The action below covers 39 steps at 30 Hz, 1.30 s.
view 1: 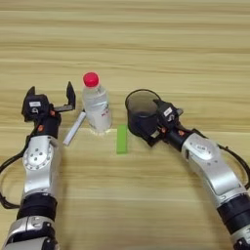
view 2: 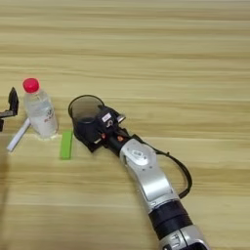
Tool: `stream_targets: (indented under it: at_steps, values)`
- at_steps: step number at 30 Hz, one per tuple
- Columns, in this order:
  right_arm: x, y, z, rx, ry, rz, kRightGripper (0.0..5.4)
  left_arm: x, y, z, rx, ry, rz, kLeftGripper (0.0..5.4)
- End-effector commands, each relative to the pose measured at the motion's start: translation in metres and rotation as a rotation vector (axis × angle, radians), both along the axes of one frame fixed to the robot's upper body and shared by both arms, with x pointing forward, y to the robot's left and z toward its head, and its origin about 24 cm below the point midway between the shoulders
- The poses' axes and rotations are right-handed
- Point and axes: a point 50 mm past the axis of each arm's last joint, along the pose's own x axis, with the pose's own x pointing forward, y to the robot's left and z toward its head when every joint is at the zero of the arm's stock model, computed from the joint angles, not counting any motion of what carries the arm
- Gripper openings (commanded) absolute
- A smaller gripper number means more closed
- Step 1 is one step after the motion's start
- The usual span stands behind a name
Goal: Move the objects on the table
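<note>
Wooden desk (view 1: 195,49): dark cup (view 1: 141,114) was pinched by right claw (view 1: 155,124); tipping was risked toward bottle (view 1: 96,105) at 9 o'clock. Left claw (view 1: 50,97) was spread, empty.

L gripper (view 1: 50,97) up, jaws spread wide; R gripper (view 1: 149,128) angled left, jaws clamped.

Both arms wear smooth silver-grey shells with round joint caps, turning to black ribbed cuffs lower down. Thin black cables loop out beside each forearm. The left black two-fingered gripper (view 1: 51,96) and the right black two-fingered gripper (view 1: 155,122) carry small white labels and orange spots.
</note>
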Motion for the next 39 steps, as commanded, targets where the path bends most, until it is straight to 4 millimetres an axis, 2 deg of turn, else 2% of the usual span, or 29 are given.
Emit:
stream_targets:
  at_steps: [1,8,15,18,23,32,39]
  values:
    - [0.004,-0.007,0.02,0.037,-0.078,-0.041,4.7,-0.002,0.001,-0.002,0.005,0.008,0.009,5.4]
    - [0.008,-0.034,0.052,0.087,-0.184,-0.163,4.7,-0.002,0.001,-0.002,0.005,0.008,0.008,5.4]
    - [0.006,-0.075,0.063,0.098,-0.21,-0.351,4.7,-0.002,-0.001,-0.002,0.002,0.008,0.007,5.4]
    - [0.0,-0.096,0.058,0.076,-0.199,-0.452,4.7,-0.002,-0.002,-0.002,0.0,0.007,0.008,5.4]
    - [-0.012,-0.117,0.045,0.06,-0.152,-0.545,4.7,-0.002,-0.002,-0.002,0.0,0.006,0.007,5.4]
    - [-0.022,-0.139,0.022,0.013,-0.077,-0.649,4.7,-0.002,-0.001,-0.002,0.007,0.006,0.008,5.4]
    - [-0.025,-0.144,0.005,-0.013,-0.003,-0.684,4.7,-0.002,0.0,-0.002,0.013,0.007,0.008,5.4]
